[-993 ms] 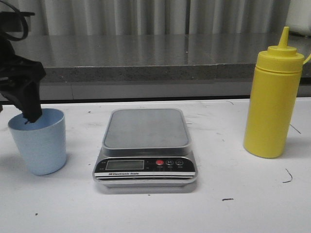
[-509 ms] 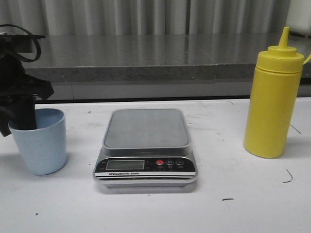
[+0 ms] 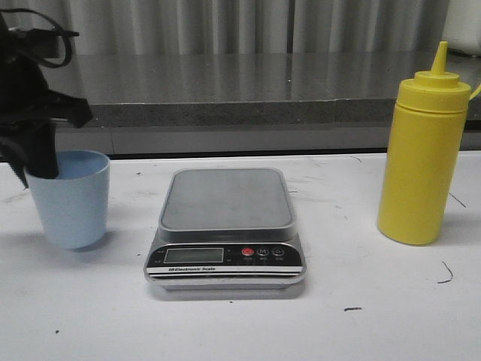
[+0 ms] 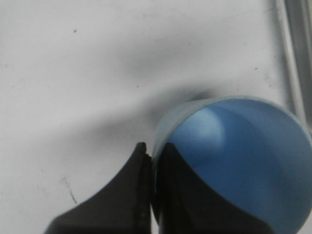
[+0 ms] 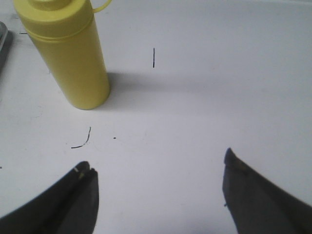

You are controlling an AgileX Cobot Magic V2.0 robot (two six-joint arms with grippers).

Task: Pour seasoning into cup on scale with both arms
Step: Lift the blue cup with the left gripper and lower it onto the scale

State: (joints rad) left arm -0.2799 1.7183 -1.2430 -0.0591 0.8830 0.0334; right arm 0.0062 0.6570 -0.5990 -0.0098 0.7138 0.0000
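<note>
Grey and black, the scale (image 3: 225, 226) sits nearest the front edge of the bench (image 3: 391, 323), in the middle, and nothing is on its flat top yet. Its little screen is seen to be blank.

Further back, near the left edge, the cup (image 3: 73, 198) is held by the left gripper (image 3: 41, 162). A second ago the cup stood lower and closer to the left edge. Now it has been lifted a little and carried a bit toward the scale. This likely means the cup is on its way to the scale's top, so the first part of the job is under way but not done.

In the left wrist view the cup's rim (image 4: 161, 131) is pinched, with one finger (image 4: 126, 190) outside the wall and the other inside the cup. From the front, the left arm is seen coming down from above, with a cable looped over it.

Near the right edge, about as far back as the cup, the seasoning (image 3: 422, 150) stands upright and is not touched. Its pointed cap is still on.

The right gripper (image 5: 156, 187) is seen only in its own wrist view. Its jaws are spread wide, nothing is held, and it waits over the bare bench, apart from the bottle (image 5: 68, 53).
</note>
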